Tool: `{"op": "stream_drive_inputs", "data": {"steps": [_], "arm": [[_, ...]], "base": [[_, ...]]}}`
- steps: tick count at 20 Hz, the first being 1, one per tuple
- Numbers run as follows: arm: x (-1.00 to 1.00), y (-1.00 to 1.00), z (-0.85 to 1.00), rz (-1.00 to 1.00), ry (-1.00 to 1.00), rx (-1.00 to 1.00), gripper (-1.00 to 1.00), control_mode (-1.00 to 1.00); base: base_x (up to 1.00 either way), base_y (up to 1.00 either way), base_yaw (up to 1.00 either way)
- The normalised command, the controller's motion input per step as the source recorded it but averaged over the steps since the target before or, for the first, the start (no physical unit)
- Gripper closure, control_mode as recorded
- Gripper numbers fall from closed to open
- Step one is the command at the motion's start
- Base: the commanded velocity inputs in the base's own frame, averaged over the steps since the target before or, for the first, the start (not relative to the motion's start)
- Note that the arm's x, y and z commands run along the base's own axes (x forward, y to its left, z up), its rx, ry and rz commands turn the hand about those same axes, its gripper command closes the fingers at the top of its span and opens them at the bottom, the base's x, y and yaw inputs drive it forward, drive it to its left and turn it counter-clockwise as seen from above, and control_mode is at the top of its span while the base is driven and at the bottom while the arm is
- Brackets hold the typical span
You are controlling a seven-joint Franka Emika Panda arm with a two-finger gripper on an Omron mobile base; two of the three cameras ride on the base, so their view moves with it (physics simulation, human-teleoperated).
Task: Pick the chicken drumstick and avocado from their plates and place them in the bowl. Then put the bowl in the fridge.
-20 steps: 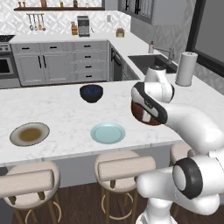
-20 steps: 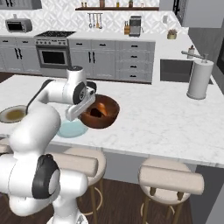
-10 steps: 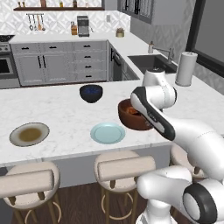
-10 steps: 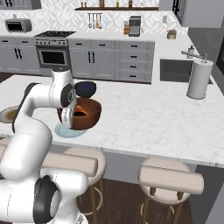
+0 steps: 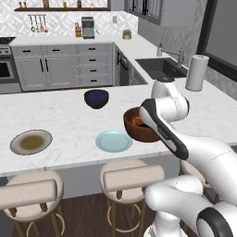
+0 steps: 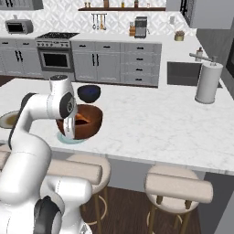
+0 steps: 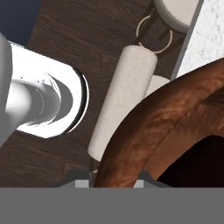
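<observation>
White marble-topped island [image 5: 69, 118] in the foreground, with padded stools [image 5: 132, 178] along its near edge over dark wood flooring [image 7: 57, 65]. Grey drawer cabinets [image 5: 60, 69] line the far wall beneath patterned tile. Oven [image 6: 55, 59] far left; sink [image 5: 162, 67] on the right counter.

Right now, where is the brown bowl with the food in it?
The reddish-brown bowl is held up by the gripper over the near edge of the counter, right beside the blue-green plate and in front of the dark blue bowl.
</observation>
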Motion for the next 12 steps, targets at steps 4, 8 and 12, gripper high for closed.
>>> {"op": "stream_drive_inputs", "data": {"steps": [4, 8, 12], "arm": [[-0.02, 0.00, 0.00, 0.00, 0.00, 0.00, 1.00, -1.00], [-0.71, 0.00, 0.00, 0.00, -0.15, 0.00, 1.00, -1.00], [-0.97, 0.00, 0.00, 0.00, -0.20, 0.00, 1.00, -1.00]], "base": [[0.00, 0.00, 0.00], [0.00, 0.00, 0.00], [0.00, 0.00, 0.00]]}}
